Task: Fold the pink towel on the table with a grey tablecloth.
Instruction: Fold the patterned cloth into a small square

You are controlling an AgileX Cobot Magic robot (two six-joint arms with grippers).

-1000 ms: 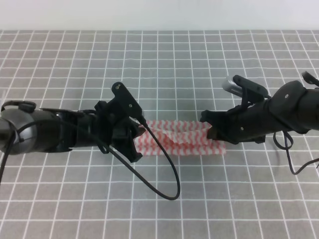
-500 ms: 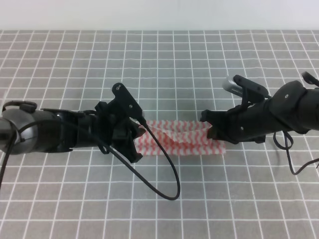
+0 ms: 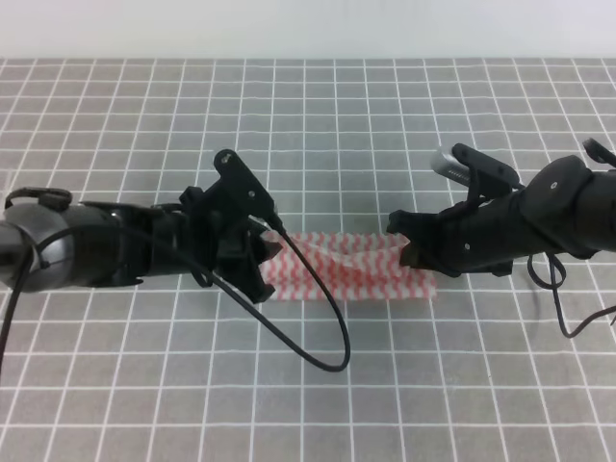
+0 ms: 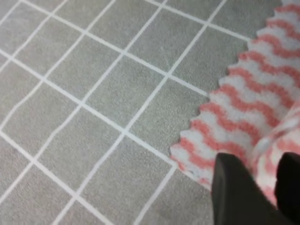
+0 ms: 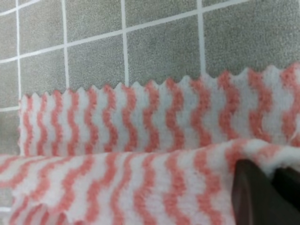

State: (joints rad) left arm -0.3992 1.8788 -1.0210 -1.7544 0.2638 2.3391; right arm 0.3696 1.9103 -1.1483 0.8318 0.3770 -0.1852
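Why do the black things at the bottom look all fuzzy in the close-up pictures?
In both wrist views the dark jaws sit too close to the lens, so they blur; the pink towel is fairly sharp in the right wrist view, softer in the left. The exterior high view is evenly lit, without glare.

High front overview; two close wrist views, shared pink towel (image 3: pixel 351 269).

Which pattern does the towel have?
The pink towel has wavy pink-red and white zigzag stripes, clearest in the right wrist view.
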